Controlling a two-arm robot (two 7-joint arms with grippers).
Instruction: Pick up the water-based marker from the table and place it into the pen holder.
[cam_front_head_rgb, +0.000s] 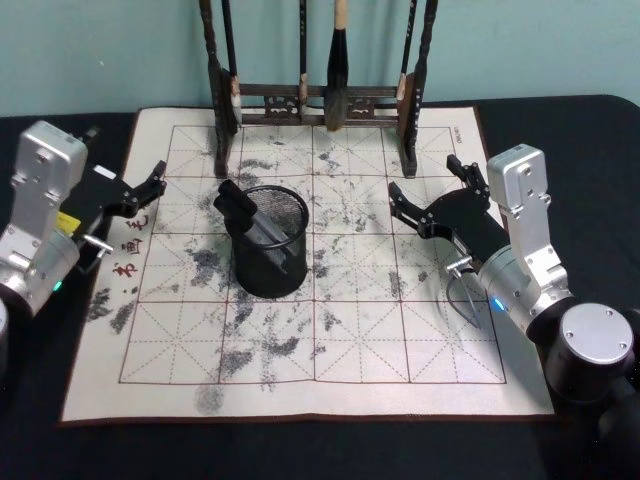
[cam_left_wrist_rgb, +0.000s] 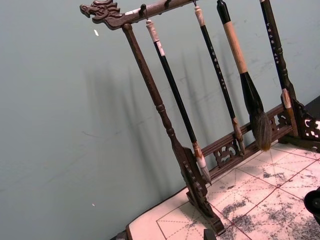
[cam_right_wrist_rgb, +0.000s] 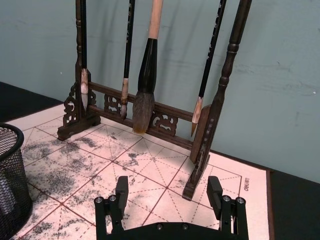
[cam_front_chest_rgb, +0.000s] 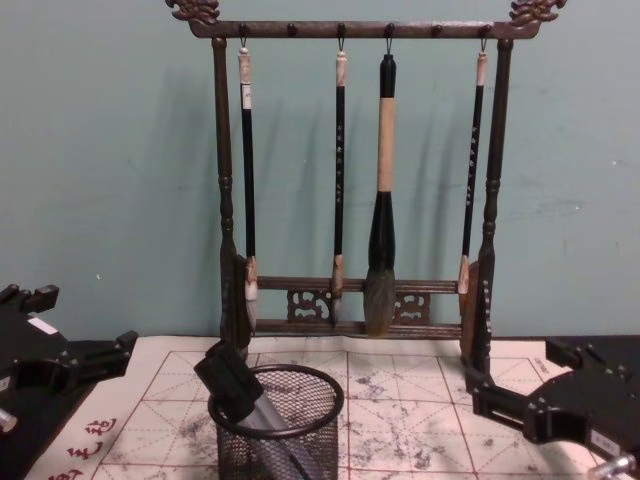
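Observation:
The water-based marker (cam_front_head_rgb: 243, 214) is dark, and it stands tilted inside the black mesh pen holder (cam_front_head_rgb: 277, 277) at the middle of the white mat (cam_front_head_rgb: 360, 340). Its capped end sticks out over the rim toward the left. In the chest view the marker (cam_front_chest_rgb: 231, 381) leans out of the pen holder (cam_front_chest_rgb: 300, 440) the same way. My left gripper (cam_front_head_rgb: 143, 190) hovers open and empty at the mat's left edge. My right gripper (cam_front_head_rgb: 425, 185) is open and empty to the right of the holder, and the right wrist view shows its fingers (cam_right_wrist_rgb: 215, 189) spread wide, with the pen holder (cam_right_wrist_rgb: 10, 180) off to one side.
A tall dark wooden brush rack (cam_front_head_rgb: 318, 100) hung with several brushes stands at the back of the mat, in front of a teal wall. The mat lies on a dark tabletop (cam_front_head_rgb: 580, 130). The rack's left post (cam_left_wrist_rgb: 165, 125) is close to my left wrist camera.

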